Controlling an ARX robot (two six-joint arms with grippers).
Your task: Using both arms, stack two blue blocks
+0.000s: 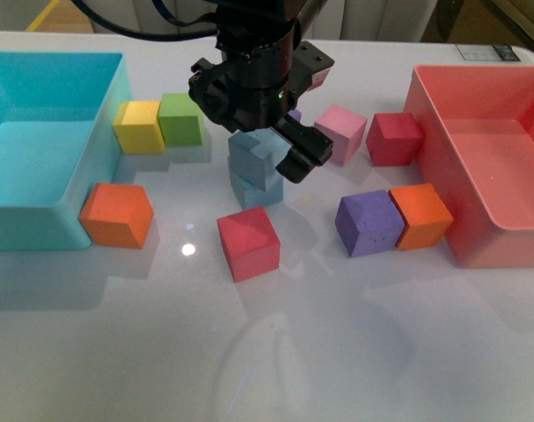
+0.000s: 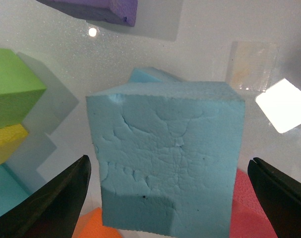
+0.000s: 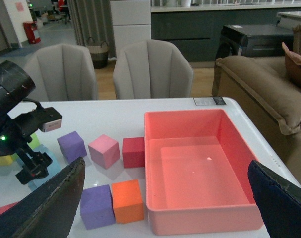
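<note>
1. A red cube point(image 1: 248, 243) lies nearest on the table point(image 1: 267, 352).
2. Behind it, the two blue blocks point(image 1: 256, 169) sit stacked mid-table.
3. The left gripper point(image 1: 267, 149) hangs over them, jaws wide, apart from the top block point(image 2: 167, 158).
4. The right gripper point(image 3: 165, 198), spread wide and empty, faces the pink bin point(image 3: 200, 173).

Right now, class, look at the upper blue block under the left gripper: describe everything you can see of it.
The upper blue block is a light sky-blue foam cube with a matte, creased and dimpled top face. It sits on the lower blue block, twisted slightly so their edges do not line up. The stack stands mid-table between the green cube and the pink cube. The left gripper hangs above it, its fingers spread to either side and not touching the foam.
</note>
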